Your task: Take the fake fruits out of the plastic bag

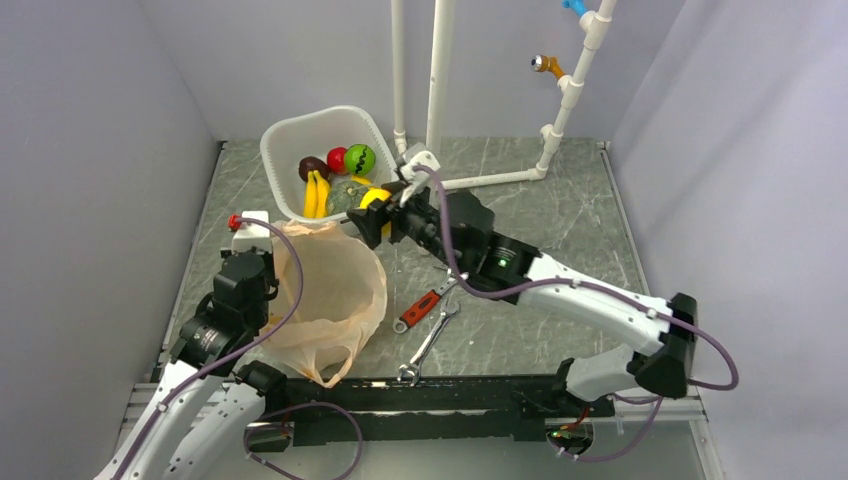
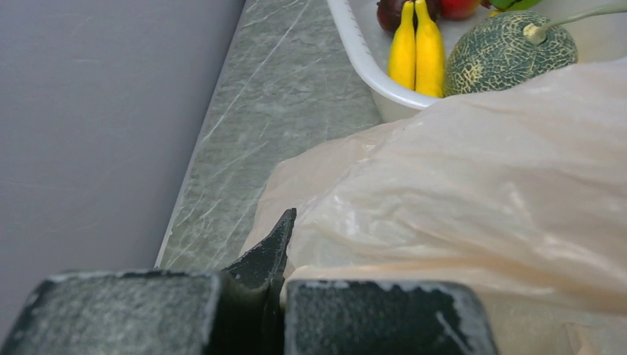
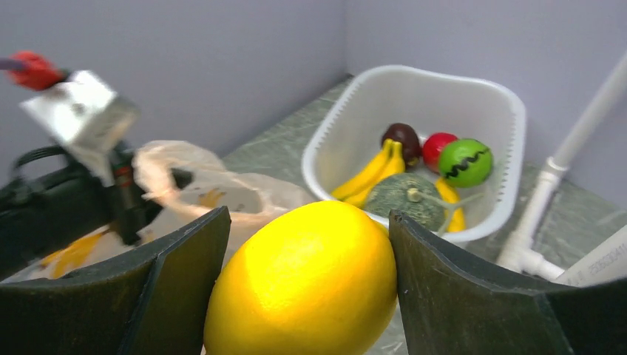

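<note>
Right wrist, glossy yellow-orange ball, crinkly bag

I am working in what is looking like a robotics lab test cell. Plain grey panels are boxing in the marbled tabletop around the white tub, which is holding fake fruits. A white pipe frame is standing just right of the tub, and a red-handled wrench and a silver wrench are lying nearer me than the tub.
</note>
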Controlling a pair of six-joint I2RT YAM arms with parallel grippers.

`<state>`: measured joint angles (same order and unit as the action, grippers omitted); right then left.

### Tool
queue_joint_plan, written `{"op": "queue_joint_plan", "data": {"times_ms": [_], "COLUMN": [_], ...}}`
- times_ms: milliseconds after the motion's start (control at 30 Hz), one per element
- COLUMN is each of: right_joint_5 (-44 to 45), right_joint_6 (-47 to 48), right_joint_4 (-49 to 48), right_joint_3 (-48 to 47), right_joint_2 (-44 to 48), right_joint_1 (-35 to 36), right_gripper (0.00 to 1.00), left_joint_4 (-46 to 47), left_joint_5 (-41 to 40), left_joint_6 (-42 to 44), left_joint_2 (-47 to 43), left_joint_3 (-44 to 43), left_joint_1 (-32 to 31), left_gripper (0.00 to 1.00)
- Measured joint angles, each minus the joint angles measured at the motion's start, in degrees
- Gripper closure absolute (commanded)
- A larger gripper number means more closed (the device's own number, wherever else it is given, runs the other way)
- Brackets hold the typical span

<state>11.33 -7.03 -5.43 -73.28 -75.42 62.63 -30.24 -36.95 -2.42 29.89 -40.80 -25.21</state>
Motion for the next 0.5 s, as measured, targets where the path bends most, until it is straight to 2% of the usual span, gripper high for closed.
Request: {"op": "queue_joint_plan", "data": {"times_ms": [167, 367, 500], "right_joint_5": [5.9, 10.8, 10.7], "right_joint_6": [2.0, 4.1, 3.9], "right_joint_4": [2.3, 4.5, 5.3], "right_joint_3": [-6.7, -19.3, -25.5], "right_joint_2": [-8.7, -21.0, -27.9], "right_joint_1": [-1.2, -2.7, -4.9], "right_gripper": [1.0, 1.0, 1.0], "left_joint_4": [-0.4, -0.9, -0.9], "left_joint_5": [-2.2, -4.7, -5.5], "left_joint_6": [-0.2, -0.4, -0.4], "left_joint_2": [0.7, 0.3, -0.5], "left_joint_3": [0.0, 0.0, 0.0], "left_joint_1": [0.0, 0.0, 0.0], "left_gripper": [1.0, 1.0, 1.0]}}
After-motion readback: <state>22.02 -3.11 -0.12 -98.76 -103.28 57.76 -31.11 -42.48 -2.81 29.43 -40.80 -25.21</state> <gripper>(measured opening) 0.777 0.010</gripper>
